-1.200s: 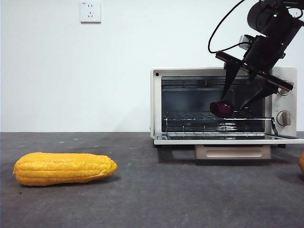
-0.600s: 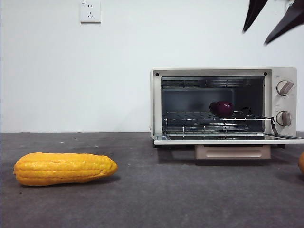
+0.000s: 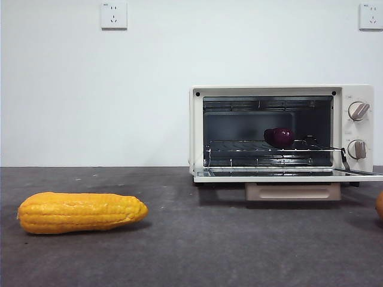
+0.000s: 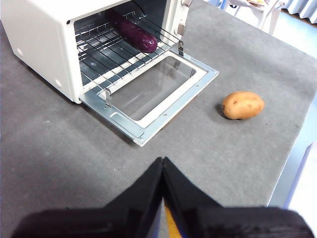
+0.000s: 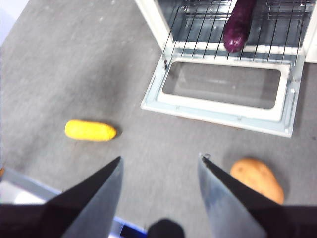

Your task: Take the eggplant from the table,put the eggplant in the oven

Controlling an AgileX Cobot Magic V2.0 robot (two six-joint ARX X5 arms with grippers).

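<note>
Eggplant (image 3: 279,137) is seen lying on the wire rack inside the oven (image 3: 198,128); right gripper (image 5: 159,171), spread wide and empty, is best kept clear; left gripper (image 4: 163,171) closed, empty.

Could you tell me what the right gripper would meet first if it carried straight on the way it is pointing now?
Probably bare table: the open right gripper points at grey surface between the corn cob and the potato, short of the oven's door.
</note>
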